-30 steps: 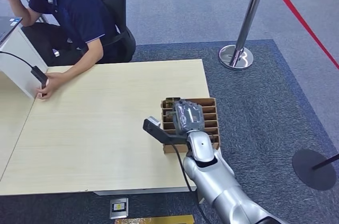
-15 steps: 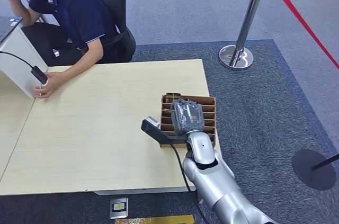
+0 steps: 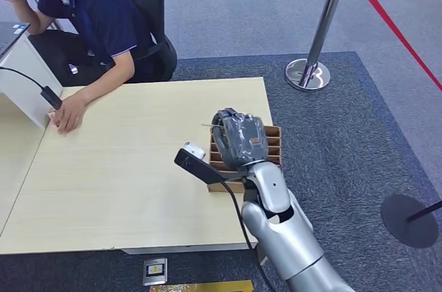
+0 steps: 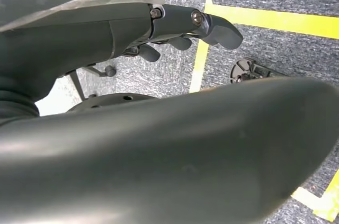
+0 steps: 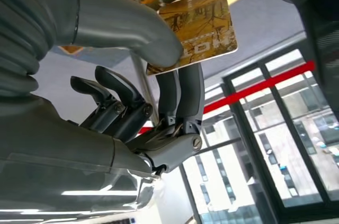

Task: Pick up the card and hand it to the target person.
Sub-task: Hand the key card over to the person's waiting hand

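One gold patterned card [image 5: 197,25] is pinched between your right hand's [image 3: 239,139] thumb and fingers [image 5: 188,89], lifted above the brown slotted cardboard box [image 3: 271,141] at the tabletop's [image 3: 130,168] four o'clock corner, likely so it clears the slots. Your seated person [image 3: 94,16] waits toward ten o'clock. Left hand [image 4: 119,28] holds nothing, fingers loosely apart.

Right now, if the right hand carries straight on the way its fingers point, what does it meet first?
Probably nothing soon. The right hand, pinching the card, points away from the robot and left over bare table, roughly toward the person. The box lies beneath and behind it. Height above the table is unclear.
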`<action>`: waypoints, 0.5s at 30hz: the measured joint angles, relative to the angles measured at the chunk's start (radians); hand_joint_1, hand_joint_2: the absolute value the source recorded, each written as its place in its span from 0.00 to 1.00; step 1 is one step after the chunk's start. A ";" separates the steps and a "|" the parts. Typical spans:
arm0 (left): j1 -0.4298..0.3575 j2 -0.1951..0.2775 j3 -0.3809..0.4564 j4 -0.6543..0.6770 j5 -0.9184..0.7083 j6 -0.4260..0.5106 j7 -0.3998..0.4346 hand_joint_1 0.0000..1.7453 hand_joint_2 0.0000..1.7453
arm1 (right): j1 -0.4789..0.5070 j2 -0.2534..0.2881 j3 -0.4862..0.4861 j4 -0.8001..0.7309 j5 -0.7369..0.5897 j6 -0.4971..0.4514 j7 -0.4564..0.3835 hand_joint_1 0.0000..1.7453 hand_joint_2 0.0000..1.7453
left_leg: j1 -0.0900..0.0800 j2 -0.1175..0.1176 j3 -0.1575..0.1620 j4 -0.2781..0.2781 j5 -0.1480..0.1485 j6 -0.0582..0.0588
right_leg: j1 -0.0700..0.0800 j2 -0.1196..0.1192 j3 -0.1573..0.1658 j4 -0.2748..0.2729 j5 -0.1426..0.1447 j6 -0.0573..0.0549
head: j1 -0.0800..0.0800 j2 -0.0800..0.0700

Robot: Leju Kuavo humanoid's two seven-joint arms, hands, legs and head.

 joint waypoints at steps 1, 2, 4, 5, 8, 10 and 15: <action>0.000 0.000 0.000 0.000 -0.002 0.000 0.000 0.00 0.00 | -0.007 0.001 0.008 -0.003 -0.005 0.003 -0.003 1.00 1.00 | 0.000 0.000 0.000 0.000 0.000 0.000 | 0.000 0.000 0.000 0.000 0.000 0.000 | 0.000 0.000; 0.000 0.000 0.000 0.000 -0.003 0.000 0.000 0.00 0.00 | -0.015 0.005 0.015 -0.002 -0.011 0.006 -0.005 1.00 1.00 | 0.000 0.000 0.000 0.000 0.000 0.000 | 0.000 0.000 0.000 0.000 0.000 0.000 | 0.000 0.000; -0.001 0.000 0.000 0.000 -0.007 0.000 0.000 0.00 0.00 | -0.042 0.019 0.028 0.013 -0.024 0.008 -0.008 1.00 1.00 | 0.000 0.000 0.000 0.000 0.000 0.000 | 0.000 0.000 0.000 0.001 0.000 0.000 | 0.000 0.000; -0.002 -0.001 0.000 0.000 -0.010 0.000 0.000 0.00 0.00 | -0.060 0.031 0.035 0.029 -0.030 0.009 -0.008 1.00 1.00 | 0.000 0.000 0.000 0.000 0.001 0.000 | 0.000 0.000 0.000 0.001 0.000 0.000 | 0.000 0.000; -0.005 -0.004 -0.003 0.000 -0.021 0.000 0.005 0.00 0.00 | -0.118 0.073 0.046 0.105 -0.040 0.005 0.003 1.00 1.00 | 0.000 0.000 0.000 0.000 0.001 -0.001 | 0.000 0.000 0.000 0.001 0.000 0.000 | 0.000 0.000; -0.007 -0.007 -0.005 0.000 -0.029 0.003 0.011 0.00 0.00 | -0.156 0.099 0.049 0.167 -0.045 -0.006 0.010 1.00 1.00 | 0.000 0.000 0.000 0.000 0.002 -0.001 | 0.000 0.000 -0.001 0.001 0.001 -0.001 | 0.000 0.000; -0.011 -0.015 -0.010 0.001 -0.044 0.007 0.029 0.00 0.00 | -0.234 0.152 0.053 0.315 -0.055 -0.033 0.020 1.00 1.00 | 0.000 0.000 0.000 0.000 0.002 -0.001 | 0.000 0.000 -0.001 0.001 0.001 -0.001 | 0.000 0.000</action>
